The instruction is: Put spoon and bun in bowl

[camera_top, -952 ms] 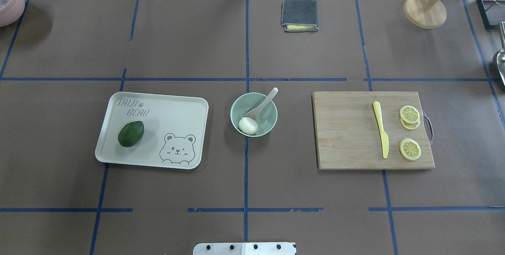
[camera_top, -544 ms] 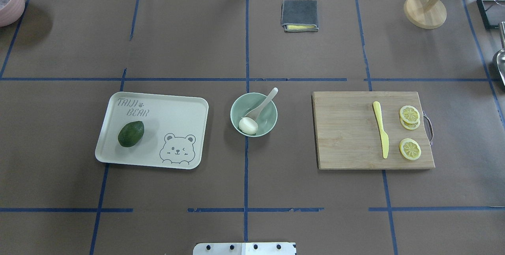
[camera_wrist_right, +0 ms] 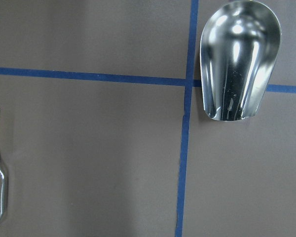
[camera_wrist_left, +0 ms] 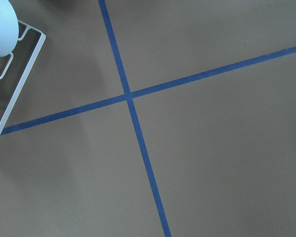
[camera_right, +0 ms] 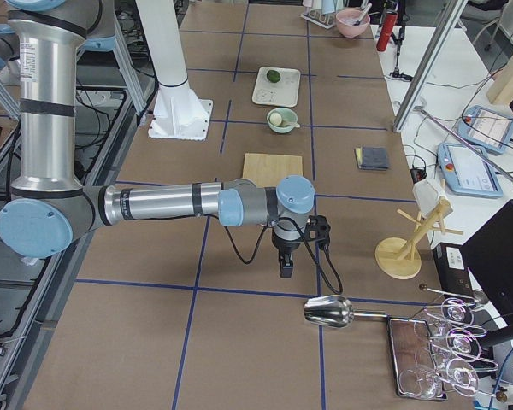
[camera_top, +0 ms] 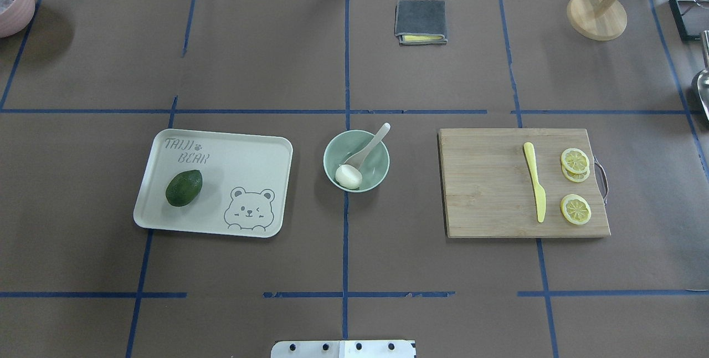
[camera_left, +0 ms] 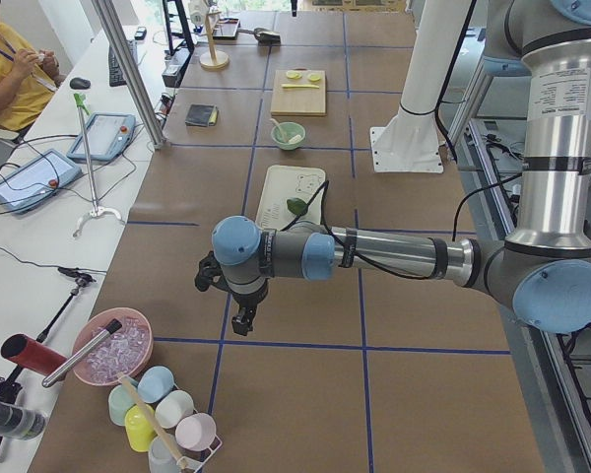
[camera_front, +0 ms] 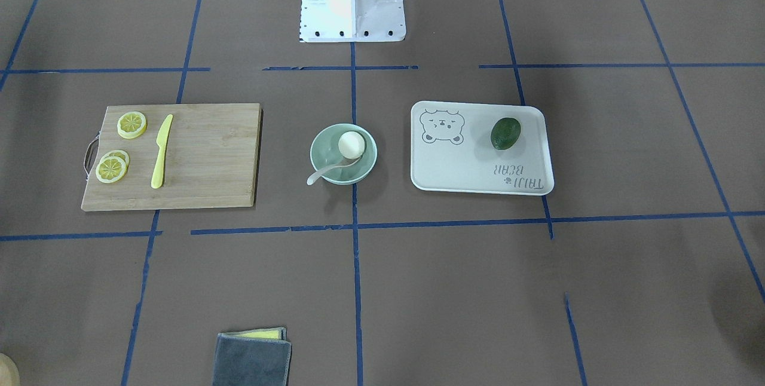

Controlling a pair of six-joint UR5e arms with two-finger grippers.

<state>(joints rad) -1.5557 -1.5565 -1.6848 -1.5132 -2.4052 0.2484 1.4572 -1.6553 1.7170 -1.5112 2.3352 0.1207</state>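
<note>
White pleated bun (camera_top: 348,176), off-white soup spoon (camera_top: 371,144) in round mint-green bowl (camera_top: 382,165).
The overhanging handle could flip if I bump it; left gripper (camera_left: 241,323), right gripper (camera_right: 284,268): can't tell open or closed.

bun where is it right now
In the overhead view the bun sits inside the bowl at mid-table, beside the spoon, between the bear tray on the left and the cutting board on the right.
</note>
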